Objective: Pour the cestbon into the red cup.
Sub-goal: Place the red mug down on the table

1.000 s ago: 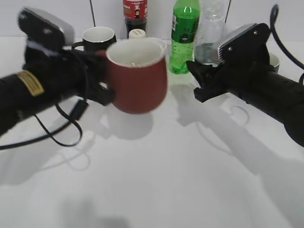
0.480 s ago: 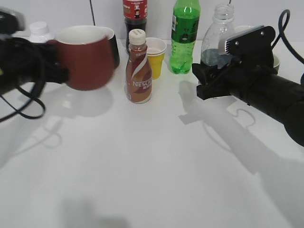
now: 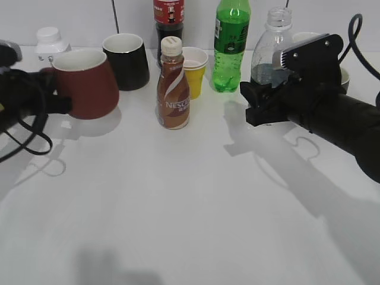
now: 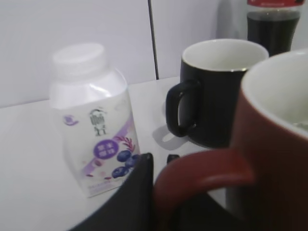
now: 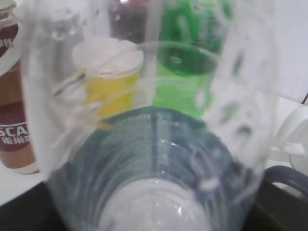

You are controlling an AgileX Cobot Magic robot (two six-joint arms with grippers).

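Observation:
The red cup [image 3: 86,83] is at the left, low over the table and slightly tilted; whether it touches the table does not show. My left gripper [image 3: 59,104] is shut on its loop handle [image 4: 202,173], seen close in the left wrist view, with one black finger [image 4: 139,192] pressed against the handle. The cestbon [image 3: 270,47] stands upright and uncapped at the right, with a little water in it. My right gripper [image 3: 252,101] is shut around its lower body. In the right wrist view the clear bottle [image 5: 154,144] fills the frame.
A black mug [image 3: 126,61] and a white yogurt bottle [image 3: 48,40] stand just behind the red cup. A brown Nescafe bottle [image 3: 173,86], a yellow cup [image 3: 193,71], a green soda bottle [image 3: 231,44] and a dark cola bottle [image 3: 168,18] stand between the arms.
My left arm has carried the red cup from the middle to the far left and lowered it. My right arm with the cestbon has shifted slightly right and then held still.

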